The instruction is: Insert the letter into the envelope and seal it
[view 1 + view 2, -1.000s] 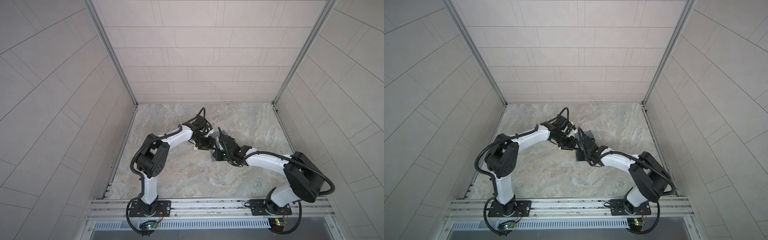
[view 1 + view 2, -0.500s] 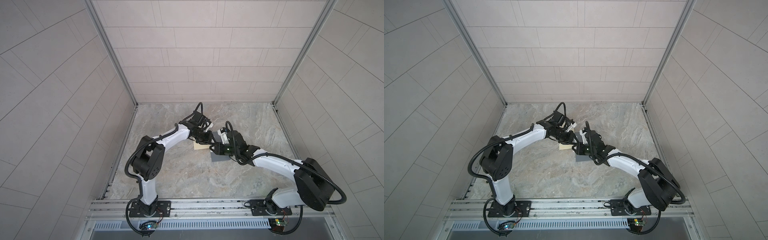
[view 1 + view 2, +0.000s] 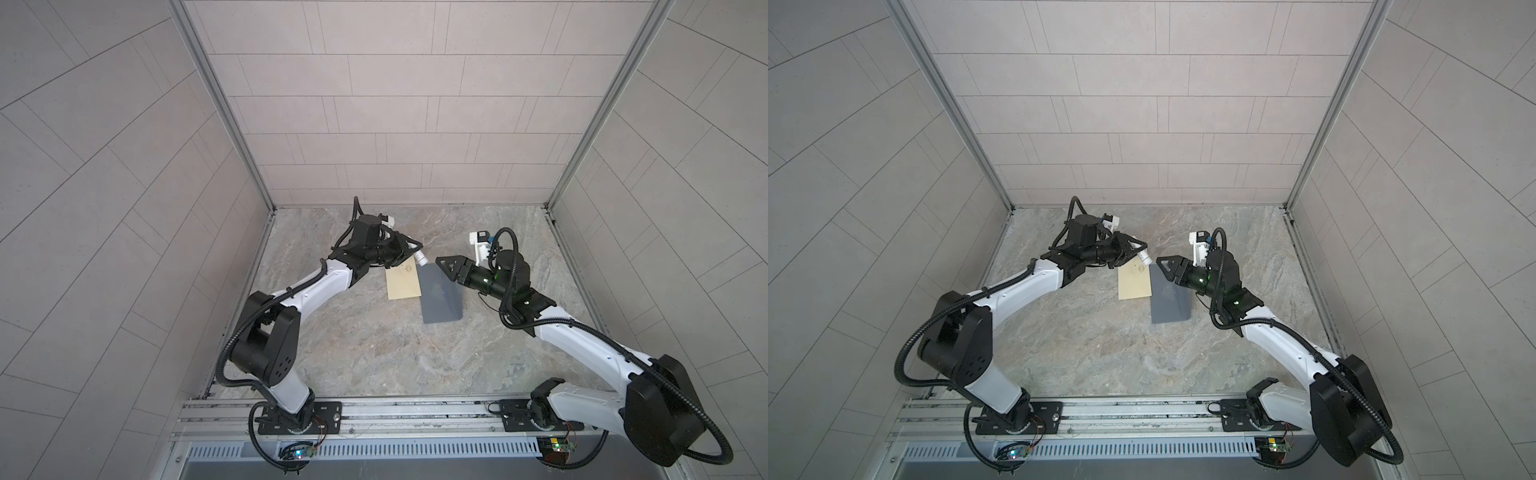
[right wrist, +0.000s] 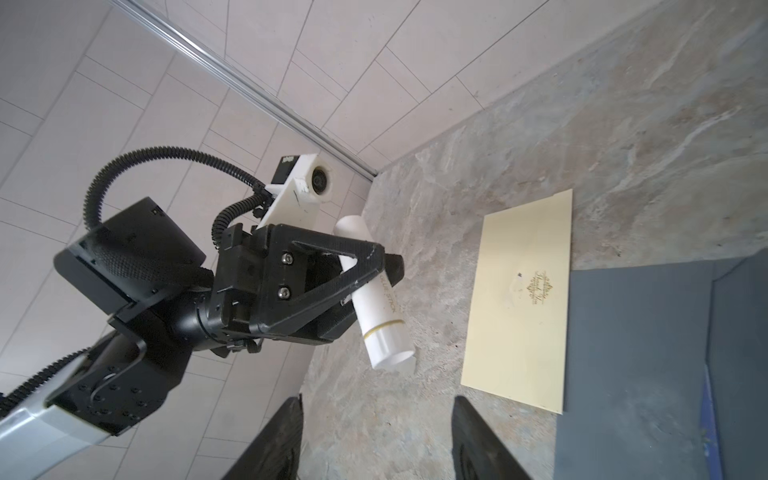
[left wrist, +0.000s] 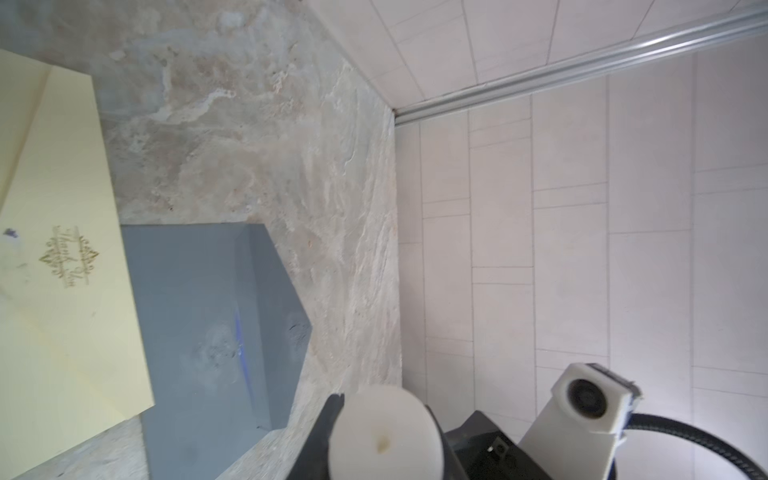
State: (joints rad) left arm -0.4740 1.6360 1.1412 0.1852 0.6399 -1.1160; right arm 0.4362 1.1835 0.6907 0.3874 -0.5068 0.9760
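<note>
Gold ornate script "Thank You", inside small flourish frame, on cream letter [image 5: 62,270]; clearest in left wrist view, sideways there. Same print small and faint in right wrist view. Capitals "GLUE STICK" run along white glue stick [image 4: 376,307] clamped in my left gripper [image 4: 370,266]; first letters partly behind finger. Both top views: print too small to read.
</note>
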